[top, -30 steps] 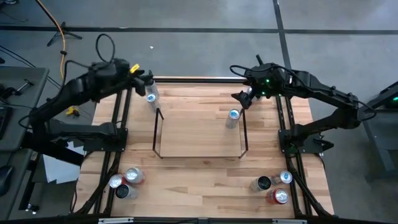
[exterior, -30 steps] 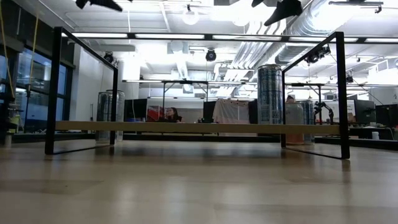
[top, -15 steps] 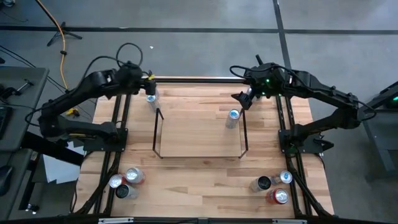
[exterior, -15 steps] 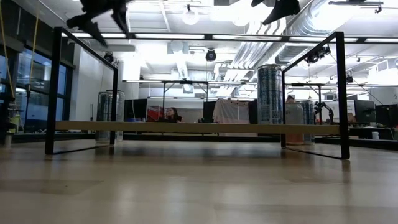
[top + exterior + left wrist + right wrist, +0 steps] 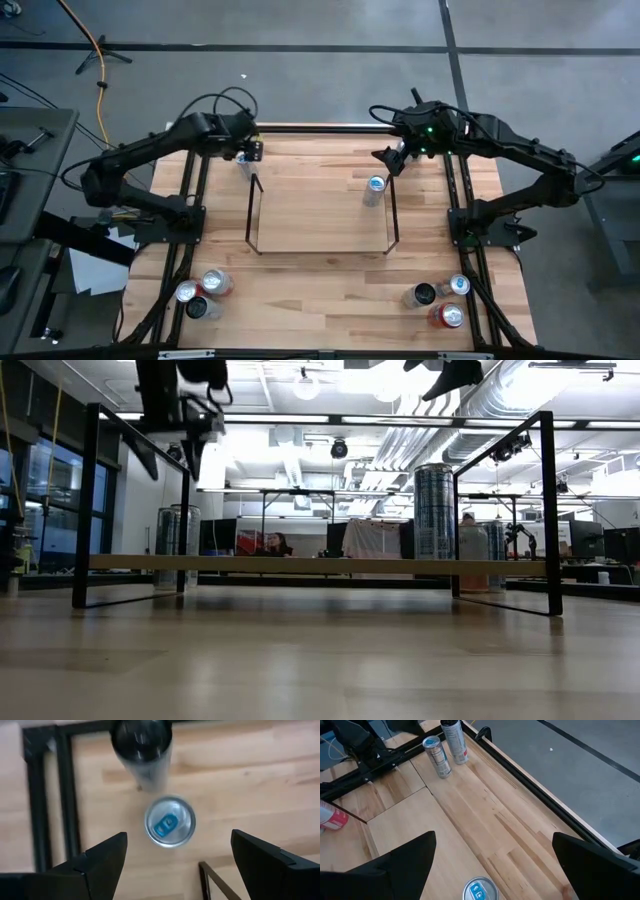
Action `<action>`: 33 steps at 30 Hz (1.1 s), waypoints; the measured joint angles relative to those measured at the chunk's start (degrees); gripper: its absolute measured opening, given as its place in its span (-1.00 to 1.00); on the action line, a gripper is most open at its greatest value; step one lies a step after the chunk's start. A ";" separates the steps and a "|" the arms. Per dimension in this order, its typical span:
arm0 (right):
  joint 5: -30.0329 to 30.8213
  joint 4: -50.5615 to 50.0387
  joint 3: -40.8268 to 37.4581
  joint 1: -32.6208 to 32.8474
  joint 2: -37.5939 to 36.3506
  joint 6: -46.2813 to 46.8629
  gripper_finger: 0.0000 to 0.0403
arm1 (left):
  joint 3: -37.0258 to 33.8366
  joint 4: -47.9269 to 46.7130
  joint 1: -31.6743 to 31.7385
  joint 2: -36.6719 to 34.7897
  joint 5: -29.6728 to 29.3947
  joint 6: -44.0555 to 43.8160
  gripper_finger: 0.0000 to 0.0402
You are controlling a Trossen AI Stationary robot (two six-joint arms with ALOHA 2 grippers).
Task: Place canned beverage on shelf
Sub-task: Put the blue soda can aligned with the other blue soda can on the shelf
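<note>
Tabletop (image 5: 320, 285): left pincer (image 5: 246, 152) hides the can (image 5: 169, 821) below.

The shelf (image 5: 320, 215), a low light-wood board with thin black wire frames at both short ends, lay across the middle of the table. One silver can with a blue tab (image 5: 374, 189) stood upright on its right end, near the far edge. Another silver, blue-tabbed can (image 5: 169, 821) stood upright on the tabletop just beyond the shelf's left far corner, beside a dark-topped can (image 5: 142, 750).
</note>
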 joint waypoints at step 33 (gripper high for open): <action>0.03 2.97 -0.04 -0.01 0.90 0.63 0.92 | -15.91 19.85 4.19 1.17 0.95 -9.11 0.21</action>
